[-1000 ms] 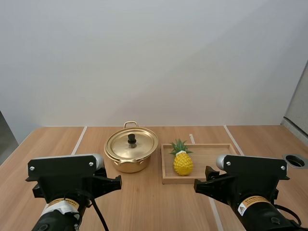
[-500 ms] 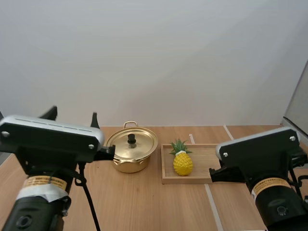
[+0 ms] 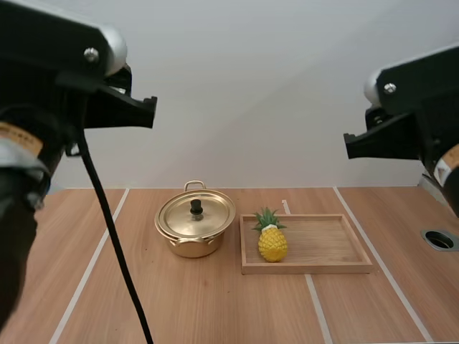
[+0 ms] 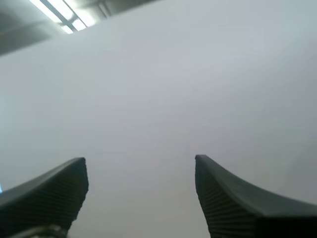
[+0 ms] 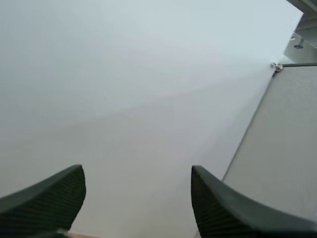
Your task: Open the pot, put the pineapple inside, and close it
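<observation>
One gold pot (image 3: pixel 192 247), its lid (image 3: pixel 179 215) on, stands on the table (image 3: pixel 215 308). Just right of it, one pineapple (image 3: pixel 272 242) sits at the left end of one wooden tray (image 3: pixel 323 244). The left gripper (image 4: pixel 139 163) and the right gripper (image 5: pixel 136 171) both gape wide, holding nothing. The yellow label (image 3: pixel 14 135) on the left arm is unreadable.

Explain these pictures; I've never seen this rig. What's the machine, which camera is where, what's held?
The left arm and right arm each end in a two-fingered gripper. The wide picture comes from a camera behind and above them, looking down on the table. The other two come from wrist cameras: the left gripper and right gripper are both open, holding nothing. On the table, a pot has its lid on; beside it a pineapple stands in a tray.
</observation>
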Controlling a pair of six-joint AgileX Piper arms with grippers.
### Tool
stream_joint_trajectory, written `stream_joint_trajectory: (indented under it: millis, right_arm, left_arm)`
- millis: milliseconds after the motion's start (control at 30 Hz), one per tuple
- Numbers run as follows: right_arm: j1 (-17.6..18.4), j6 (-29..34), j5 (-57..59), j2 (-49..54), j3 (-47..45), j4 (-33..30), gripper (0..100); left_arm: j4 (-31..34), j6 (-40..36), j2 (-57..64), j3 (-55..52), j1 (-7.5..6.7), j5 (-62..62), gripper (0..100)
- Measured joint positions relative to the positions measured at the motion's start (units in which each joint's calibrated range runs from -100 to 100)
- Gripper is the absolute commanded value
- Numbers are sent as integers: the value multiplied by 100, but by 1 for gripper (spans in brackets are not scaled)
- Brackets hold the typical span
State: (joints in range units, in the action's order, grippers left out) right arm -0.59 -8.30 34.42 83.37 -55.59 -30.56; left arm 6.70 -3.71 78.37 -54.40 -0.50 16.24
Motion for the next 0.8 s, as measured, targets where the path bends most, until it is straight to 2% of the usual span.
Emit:
stream_joint_trajectory:
  millis: [167,233,367,467,600,800]
  right_arm:
    - [0,-1289,2197,-1202,886,1632,100]
    - [0,-1619,3119,-1647,1100,2171,100]
    - [0,-1972,4006,-2223,1223,2907,100]
    - [0,-2098,4221,-2447,1238,3259,100]
    - [0,-2158,4261,-2557,1263,3413,100]
    - [0,-2165,4259,-2572,1263,3463,100]
  left_arm:
    - [-1281,1409,-1582,1040,-8,2531,100]
    - [-1912,2045,-2157,1343,-8,3645,100]
    - [-2911,3155,-3109,1822,-8,5690,100]
    - [-3087,3444,-3793,2164,-8,6735,100]
    - [-3034,3559,-4671,2496,-8,7797,100]
    - [-2990,3650,-5772,2741,-8,8304,100]
